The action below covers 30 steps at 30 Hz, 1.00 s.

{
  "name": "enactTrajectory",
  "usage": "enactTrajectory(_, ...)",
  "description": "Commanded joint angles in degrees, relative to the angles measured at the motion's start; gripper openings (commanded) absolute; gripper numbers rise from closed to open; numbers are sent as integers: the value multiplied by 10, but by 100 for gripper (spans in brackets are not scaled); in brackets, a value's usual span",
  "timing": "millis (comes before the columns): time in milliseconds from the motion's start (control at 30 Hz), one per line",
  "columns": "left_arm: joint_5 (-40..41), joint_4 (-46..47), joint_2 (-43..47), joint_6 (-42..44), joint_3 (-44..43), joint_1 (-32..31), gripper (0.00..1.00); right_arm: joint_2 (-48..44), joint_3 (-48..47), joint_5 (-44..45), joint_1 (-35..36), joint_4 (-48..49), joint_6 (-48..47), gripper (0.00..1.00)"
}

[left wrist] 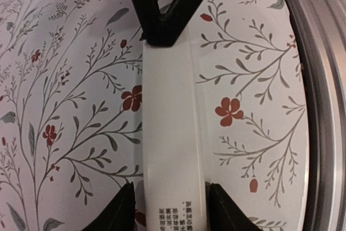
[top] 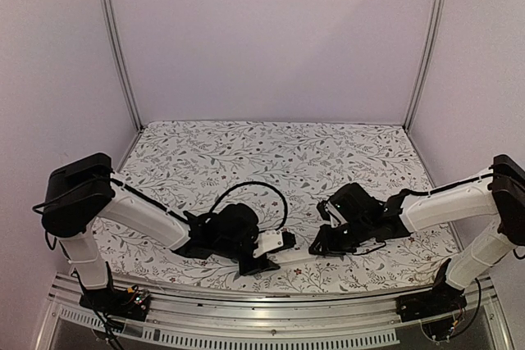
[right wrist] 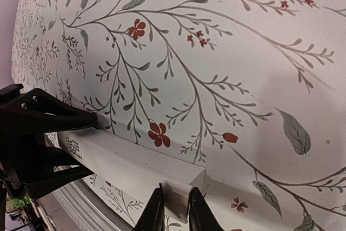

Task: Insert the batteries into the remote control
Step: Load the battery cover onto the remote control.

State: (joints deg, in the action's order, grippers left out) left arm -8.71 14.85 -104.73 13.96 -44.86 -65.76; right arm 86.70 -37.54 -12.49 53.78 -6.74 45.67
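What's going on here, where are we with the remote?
Both arms are on the remote control, which lies flat on the floral cloth near the table's front edge. The right fingers are pinched on one end. The left fingers straddle the other end, the one with printed text, but whether they actually grip it is unclear. No batteries and no open compartment show in any view.

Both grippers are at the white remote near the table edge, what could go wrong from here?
The right gripper pinches only the end of the remote control, so it may pivot or slip. The left gripper flanks it loosely, giving little support. The table's metal rail is close; a slipped remote could slide off.
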Motion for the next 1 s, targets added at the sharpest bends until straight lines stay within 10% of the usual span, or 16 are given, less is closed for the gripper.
enactTrajectory(0,-7,19,12,6,21,-3,47,20,4,22,9,-35,0,15)
enactTrajectory(967,-14,27,-9,-3,39,-2,35,-36,-96,85,1,-152,-41,48)
